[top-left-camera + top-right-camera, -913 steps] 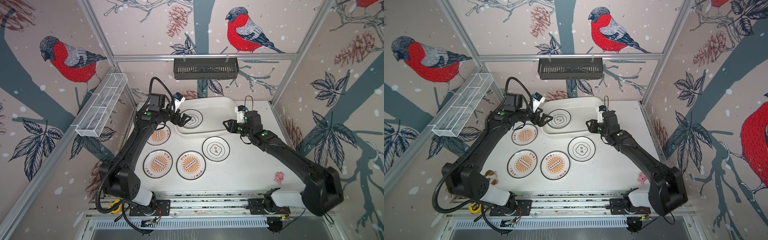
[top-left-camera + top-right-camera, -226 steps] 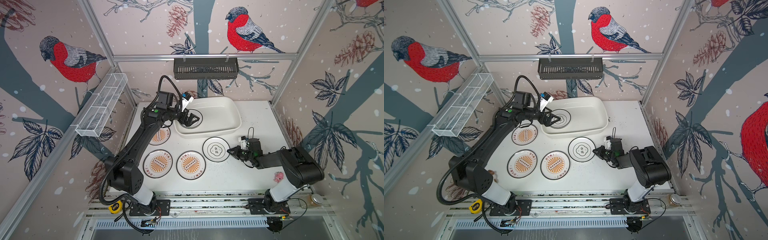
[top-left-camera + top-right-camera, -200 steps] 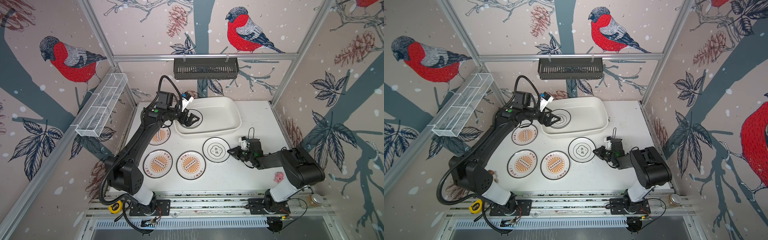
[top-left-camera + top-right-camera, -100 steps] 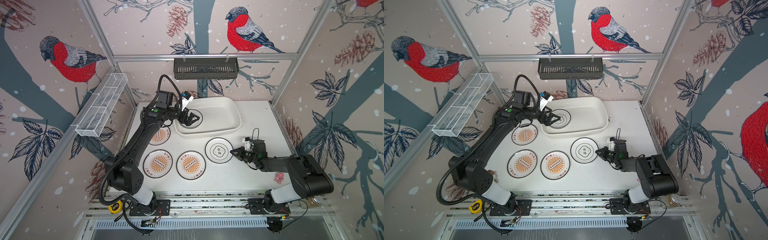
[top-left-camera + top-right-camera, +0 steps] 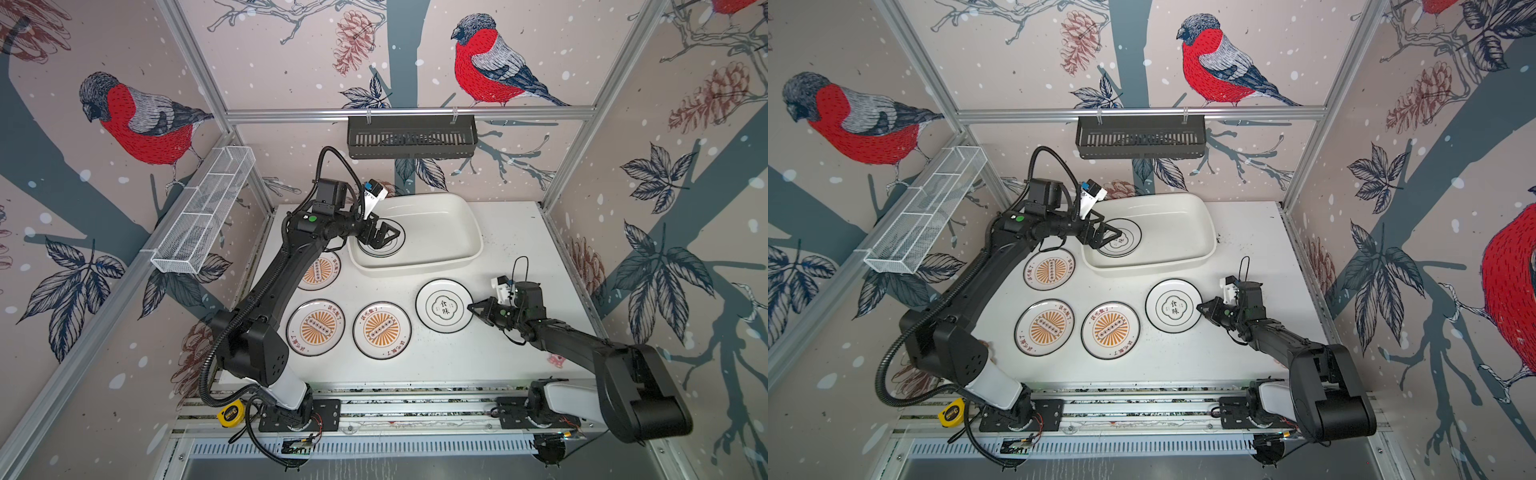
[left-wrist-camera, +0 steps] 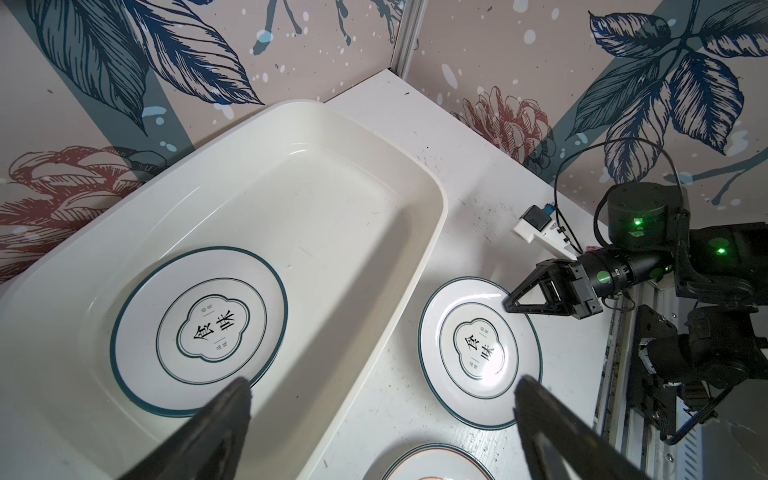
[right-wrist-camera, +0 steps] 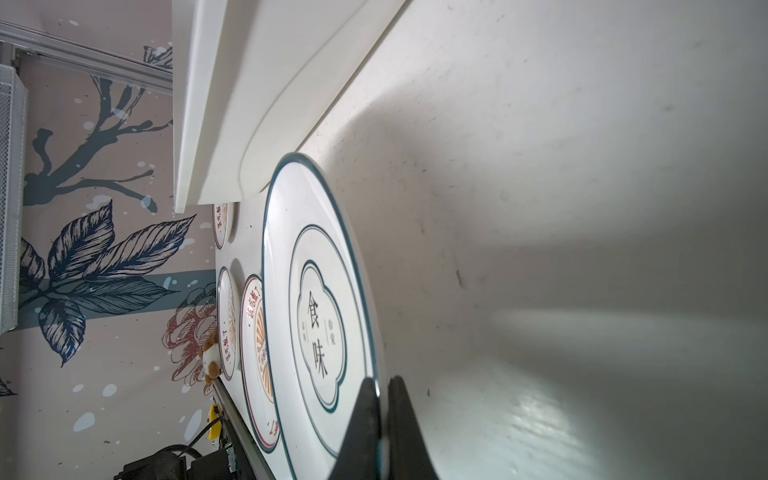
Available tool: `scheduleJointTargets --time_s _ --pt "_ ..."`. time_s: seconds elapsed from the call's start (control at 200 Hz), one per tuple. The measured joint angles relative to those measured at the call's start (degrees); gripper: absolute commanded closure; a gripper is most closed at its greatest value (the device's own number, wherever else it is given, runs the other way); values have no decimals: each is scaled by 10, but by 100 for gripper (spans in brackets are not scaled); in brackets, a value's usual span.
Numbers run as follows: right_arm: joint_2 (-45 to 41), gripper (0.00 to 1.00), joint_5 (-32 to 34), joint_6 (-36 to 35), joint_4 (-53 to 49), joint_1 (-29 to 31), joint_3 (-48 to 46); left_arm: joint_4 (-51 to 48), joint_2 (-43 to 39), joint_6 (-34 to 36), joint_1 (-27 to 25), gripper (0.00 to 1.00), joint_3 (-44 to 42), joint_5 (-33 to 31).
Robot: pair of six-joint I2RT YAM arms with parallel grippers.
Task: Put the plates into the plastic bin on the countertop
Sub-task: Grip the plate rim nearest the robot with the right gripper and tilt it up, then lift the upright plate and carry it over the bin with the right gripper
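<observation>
A white plate with a black emblem [image 5: 380, 245] [image 6: 199, 328] lies flat in the left end of the cream plastic bin [image 5: 440, 224] [image 6: 332, 199]. My left gripper [image 5: 388, 236] [image 5: 1115, 237] [image 6: 382, 382] hovers open over it, holding nothing. A second emblem plate [image 5: 444, 305] [image 5: 1174, 305] [image 7: 320, 316] is held just above the countertop [image 5: 511, 232] in front of the bin. My right gripper [image 5: 471, 308] [image 5: 1200, 308] [image 7: 380, 380] is shut on that plate's right rim. Three orange sunburst plates [image 5: 318, 270] [image 5: 316, 327] [image 5: 381, 330] lie to its left.
A black slotted rack [image 5: 411, 135] hangs on the back wall and a white wire mesh basket [image 5: 203, 212] on the left wall. A yellow tape measure [image 5: 230, 415] lies on the front rail. A small pink object [image 5: 555, 359] sits by the right arm.
My right gripper has come down and shut on the rim of the emblem plate in front of the bin, and the plate has shifted a little to the right. The left gripper has stayed open over the bin.
</observation>
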Motion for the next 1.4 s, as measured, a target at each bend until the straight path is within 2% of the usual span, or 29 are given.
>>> scheduleJointTargets --time_s 0.395,0.71,1.076,1.401 --pt "-97 99 -14 -18 -104 -5 18 -6 5 -15 0 3 10 -55" --pt "-137 99 -25 -16 -163 -5 94 -8 4 -15 9 3 20 -106" --pt "-32 99 -31 -15 -167 7 233 9 -78 -24 52 3 -69 -113" --pt "74 99 -32 -15 -161 35 324 8 -126 -1 56 3 -104 -118"
